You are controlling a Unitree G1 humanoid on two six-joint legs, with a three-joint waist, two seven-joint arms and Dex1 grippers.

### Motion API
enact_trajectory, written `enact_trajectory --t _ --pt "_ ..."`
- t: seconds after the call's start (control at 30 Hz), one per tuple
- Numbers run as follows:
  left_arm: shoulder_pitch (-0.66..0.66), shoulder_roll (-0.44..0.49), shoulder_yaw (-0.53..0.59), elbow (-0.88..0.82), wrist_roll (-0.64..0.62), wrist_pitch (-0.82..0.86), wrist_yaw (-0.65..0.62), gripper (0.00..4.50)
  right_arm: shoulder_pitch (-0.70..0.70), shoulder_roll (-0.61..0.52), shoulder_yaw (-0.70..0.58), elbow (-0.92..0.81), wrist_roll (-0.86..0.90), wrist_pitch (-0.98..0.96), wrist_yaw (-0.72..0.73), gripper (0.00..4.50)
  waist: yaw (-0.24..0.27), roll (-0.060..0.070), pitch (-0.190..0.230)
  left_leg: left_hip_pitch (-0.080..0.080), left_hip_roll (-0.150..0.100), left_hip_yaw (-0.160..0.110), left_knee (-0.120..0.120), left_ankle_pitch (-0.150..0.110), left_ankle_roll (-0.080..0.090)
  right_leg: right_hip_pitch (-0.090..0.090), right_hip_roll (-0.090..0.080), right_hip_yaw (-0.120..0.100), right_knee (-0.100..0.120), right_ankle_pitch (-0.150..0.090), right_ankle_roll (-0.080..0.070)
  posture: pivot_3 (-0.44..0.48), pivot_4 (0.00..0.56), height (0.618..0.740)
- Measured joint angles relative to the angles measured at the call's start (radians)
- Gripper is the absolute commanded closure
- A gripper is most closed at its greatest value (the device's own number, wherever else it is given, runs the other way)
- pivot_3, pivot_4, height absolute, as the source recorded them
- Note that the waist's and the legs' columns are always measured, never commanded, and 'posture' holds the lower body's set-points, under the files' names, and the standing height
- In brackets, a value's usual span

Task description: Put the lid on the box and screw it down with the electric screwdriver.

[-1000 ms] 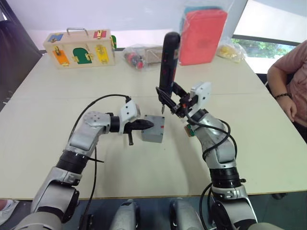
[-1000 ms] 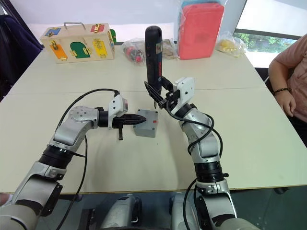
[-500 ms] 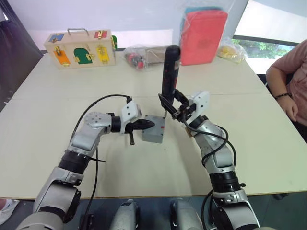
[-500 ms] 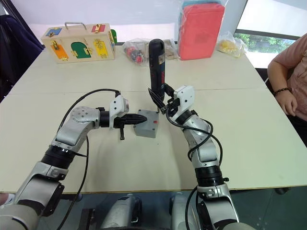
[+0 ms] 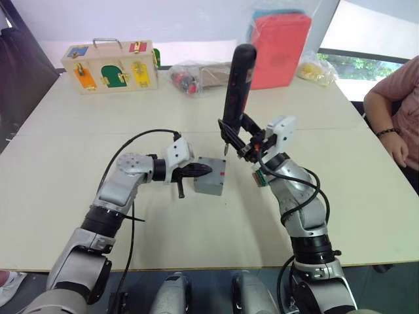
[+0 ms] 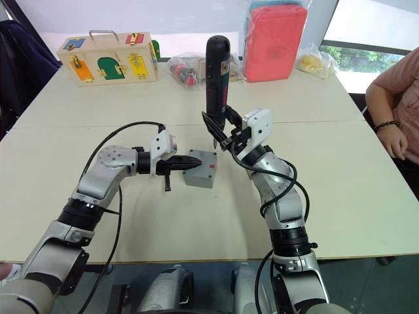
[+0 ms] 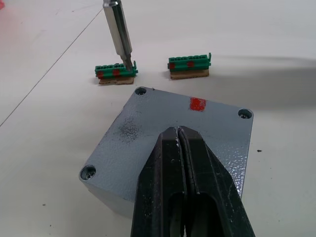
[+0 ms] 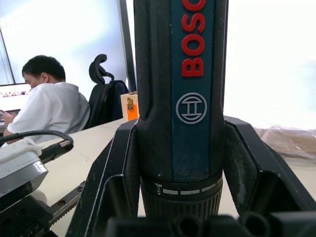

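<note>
The grey lid (image 7: pixel 173 123) sits on the box (image 5: pixel 211 178) in the middle of the table, with screw holes at its corners and a red spot. My left gripper (image 7: pixel 178 134) is shut, its tips resting flat on the lid's top. My right gripper (image 5: pixel 236 133) is shut on the electric screwdriver (image 5: pixel 236 85), holding it upright with the bit pointing down. The bit tip (image 7: pixel 129 65) hangs a little above and beyond a far corner hole (image 7: pixel 141 91) of the lid, not touching it.
Two green connector blocks (image 7: pixel 116 71) (image 7: pixel 190 63) lie just to the right of the box. At the back stand a wooden latch box (image 5: pixel 109 65), plastic bags (image 5: pixel 190 75) and a red bag (image 5: pixel 277 49). A person's arm (image 5: pixel 393 111) rests at the table's right edge.
The screwdriver dipped toward the box's far corner half a second ago, then rose again and shifted slightly right. My left gripper has stayed on the lid.
</note>
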Motion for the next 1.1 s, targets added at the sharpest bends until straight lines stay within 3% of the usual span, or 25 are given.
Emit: enact_trajectory --t 1.1 --pt "0.007 0.001 0.001 -0.019 0.000 0.023 0.001 4.50 0.010 0.000 0.025 0.094 -0.011 -0.087 0.022 2.71 -0.001 0.000 0.000 0.001 0.000 0.000 0.000 0.000 0.000 0.000 0.000 0.000 0.000 0.000 0.000 0.000 0.150 0.730"
